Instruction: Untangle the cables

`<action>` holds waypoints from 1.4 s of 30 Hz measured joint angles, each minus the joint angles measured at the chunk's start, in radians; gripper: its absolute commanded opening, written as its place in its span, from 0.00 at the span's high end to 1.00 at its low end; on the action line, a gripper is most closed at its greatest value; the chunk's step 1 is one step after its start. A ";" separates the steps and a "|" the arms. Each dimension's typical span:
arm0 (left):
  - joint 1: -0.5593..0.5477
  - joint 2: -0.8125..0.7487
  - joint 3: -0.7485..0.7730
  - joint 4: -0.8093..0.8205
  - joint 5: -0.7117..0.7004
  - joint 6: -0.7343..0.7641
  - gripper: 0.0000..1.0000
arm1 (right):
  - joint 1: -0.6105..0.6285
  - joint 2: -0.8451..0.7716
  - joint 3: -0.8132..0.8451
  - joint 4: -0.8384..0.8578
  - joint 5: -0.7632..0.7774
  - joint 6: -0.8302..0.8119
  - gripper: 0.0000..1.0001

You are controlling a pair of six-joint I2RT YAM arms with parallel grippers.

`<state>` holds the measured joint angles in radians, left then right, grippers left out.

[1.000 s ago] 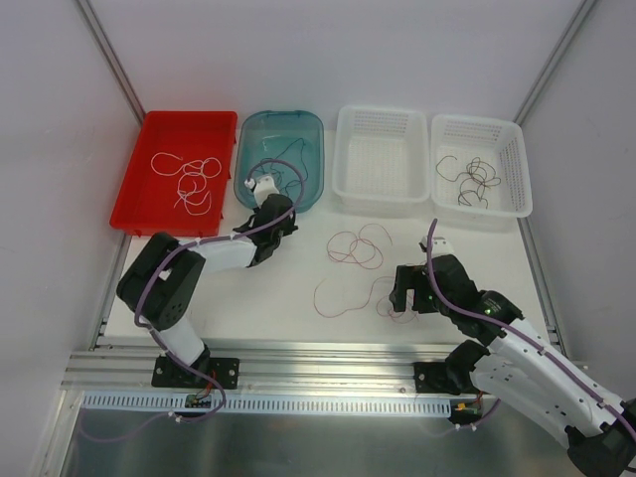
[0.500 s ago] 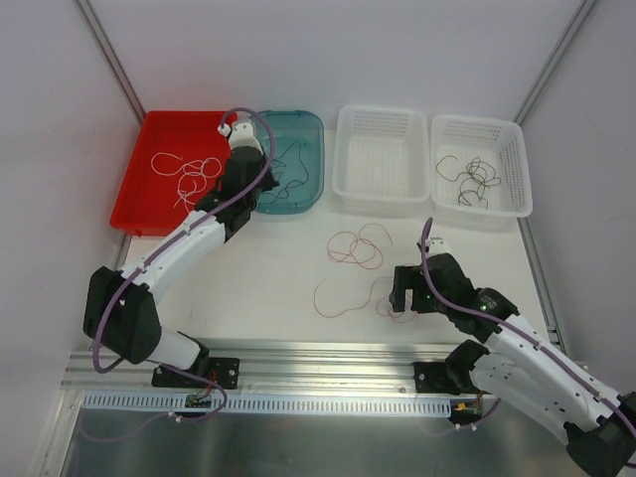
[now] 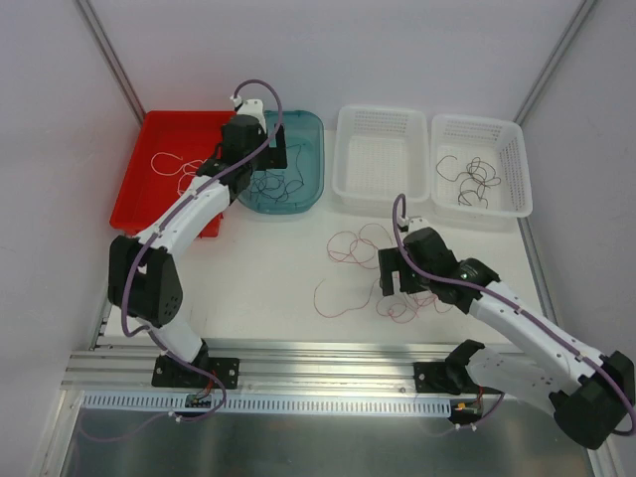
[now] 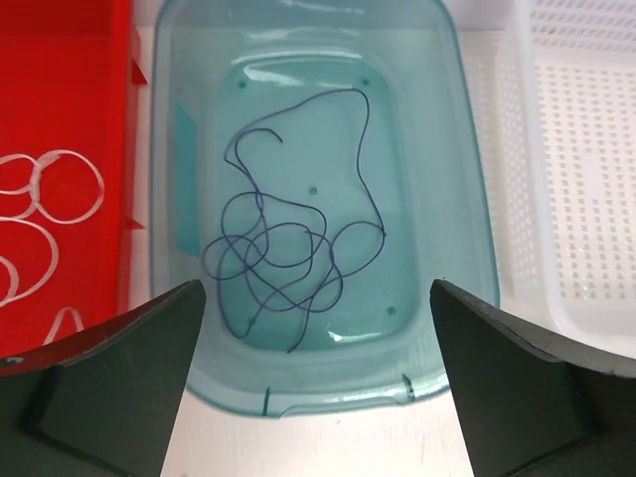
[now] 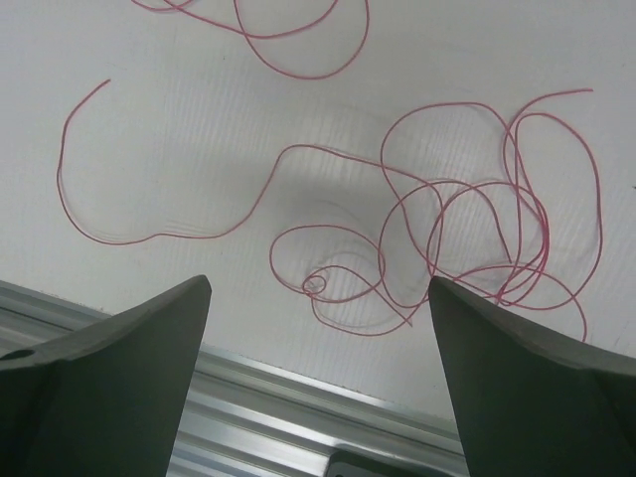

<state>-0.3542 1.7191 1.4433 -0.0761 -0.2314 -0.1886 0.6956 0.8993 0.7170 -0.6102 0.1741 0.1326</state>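
Note:
Loose red-pink cables (image 3: pixel 355 248) lie on the white table, and a tangle of them (image 5: pixel 477 234) sits just ahead of my right gripper (image 5: pixel 318 298). That gripper (image 3: pixel 390 285) hovers open over them, holding nothing. Dark cables (image 4: pixel 288 258) lie coiled in the teal bin (image 4: pixel 467 199). My left gripper (image 4: pixel 316 328) hangs open above the near rim of that bin (image 3: pixel 313 124), its fingers empty. White cables (image 3: pixel 177 164) rest in the red tray (image 3: pixel 129 209), black ones (image 3: pixel 472 181) in the far right basket (image 3: pixel 517 159).
A second white basket (image 3: pixel 383 194) stands between the teal bin and the right basket, nothing in it. An aluminium rail (image 5: pixel 248 397) runs along the table's near edge, close under the right gripper. White walls enclose the table.
The left arm stretched back from the table to the teal bin and its jaws opened. The right gripper moved left and farther in, over the pink cables.

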 measured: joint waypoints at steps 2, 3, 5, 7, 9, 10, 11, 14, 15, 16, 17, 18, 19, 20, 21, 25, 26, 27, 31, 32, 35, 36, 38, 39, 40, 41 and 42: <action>0.000 -0.079 -0.016 -0.028 0.010 0.016 0.01 | 0.000 0.076 0.054 0.008 -0.003 -0.027 0.02; 0.000 -0.117 -0.024 -0.038 0.013 0.023 0.01 | 0.000 0.124 0.087 0.011 -0.004 -0.042 0.02; 0.001 -0.217 -0.045 -0.060 0.014 0.037 0.01 | 0.000 0.223 0.153 0.019 -0.008 -0.065 0.02; 0.003 -0.312 -0.059 -0.097 0.014 0.047 0.01 | 0.000 0.327 0.221 0.044 -0.018 -0.092 0.00; 0.005 -0.404 -0.097 -0.113 0.015 0.051 0.01 | 0.000 0.415 0.272 0.061 -0.029 -0.115 0.00; 0.008 -0.442 -0.127 -0.120 0.017 0.051 0.01 | 0.000 0.461 0.300 0.069 -0.035 -0.127 0.03; 0.009 -0.491 -0.174 -0.126 0.018 0.050 0.01 | 0.000 0.502 0.321 0.077 -0.037 -0.137 0.03; 0.010 -0.607 -0.317 -0.169 0.018 0.050 0.01 | 0.000 0.645 0.396 0.104 -0.043 -0.168 0.03; 0.010 -0.638 -0.362 -0.187 0.019 0.050 0.01 | -0.001 0.687 0.413 0.110 -0.047 -0.177 0.03; 0.010 -0.664 -0.404 -0.206 0.018 0.050 0.01 | -0.002 0.726 0.429 0.112 -0.050 -0.187 0.03; 0.010 -0.688 -0.443 -0.213 0.018 0.049 0.01 | -0.004 0.764 0.447 0.112 -0.056 -0.197 0.03; 0.010 -0.714 -0.480 -0.228 0.018 0.048 0.01 | -0.005 0.800 0.463 0.113 -0.060 -0.206 0.03; 0.010 -0.739 -0.513 -0.236 0.018 0.047 0.01 | -0.006 0.832 0.480 0.112 -0.061 -0.216 0.03; 0.010 -0.766 -0.544 -0.237 0.018 0.044 0.01 | -0.007 0.861 0.496 0.113 -0.063 -0.225 0.03; 0.010 -0.793 -0.572 -0.237 0.018 0.043 0.01 | -0.007 0.886 0.510 0.114 -0.063 -0.235 0.03; 0.010 -0.859 -0.614 -0.234 0.008 0.042 0.01 | -0.007 0.947 0.545 0.118 -0.050 -0.268 0.03; 0.010 -0.865 -0.614 -0.230 0.000 0.043 0.01 | -0.007 0.961 0.556 0.118 -0.044 -0.277 0.03; 0.010 -0.869 -0.614 -0.224 -0.012 0.043 0.01 | -0.007 0.975 0.570 0.117 -0.037 -0.285 0.03; 0.010 -0.870 -0.616 -0.211 -0.041 0.044 0.01 | -0.007 1.023 0.605 0.122 -0.020 -0.314 0.03; 0.010 -0.870 -0.618 -0.209 -0.043 0.044 0.01 | -0.008 1.033 0.608 0.124 -0.019 -0.319 0.03; 0.010 -0.870 -0.622 -0.205 -0.057 0.044 0.01 | -0.013 1.048 0.624 0.125 -0.032 -0.329 0.03; 0.010 -0.870 -0.623 -0.204 -0.064 0.045 0.01 | -0.017 1.052 0.628 0.126 -0.042 -0.330 0.01; 0.010 -0.870 -0.624 -0.198 -0.069 0.045 0.01 | -0.024 1.056 0.630 0.129 -0.060 -0.330 0.07; 0.010 -0.870 -0.624 -0.195 -0.069 0.045 0.01 | -0.028 1.057 0.630 0.129 -0.074 -0.330 0.14; 0.010 -0.870 -0.624 -0.193 -0.069 0.045 0.01 | -0.032 1.058 0.629 0.132 -0.092 -0.327 0.19; 0.010 -0.870 -0.624 -0.192 -0.069 0.045 0.01 | -0.035 1.060 0.627 0.136 -0.108 -0.325 0.26; 0.010 -0.870 -0.624 -0.191 -0.069 0.045 0.01 | -0.036 1.060 0.624 0.142 -0.116 -0.324 0.42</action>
<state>-0.3447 0.8494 0.8196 -0.2672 -0.3004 -0.1436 0.6594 1.9591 1.3411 -0.4686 0.0586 -0.1913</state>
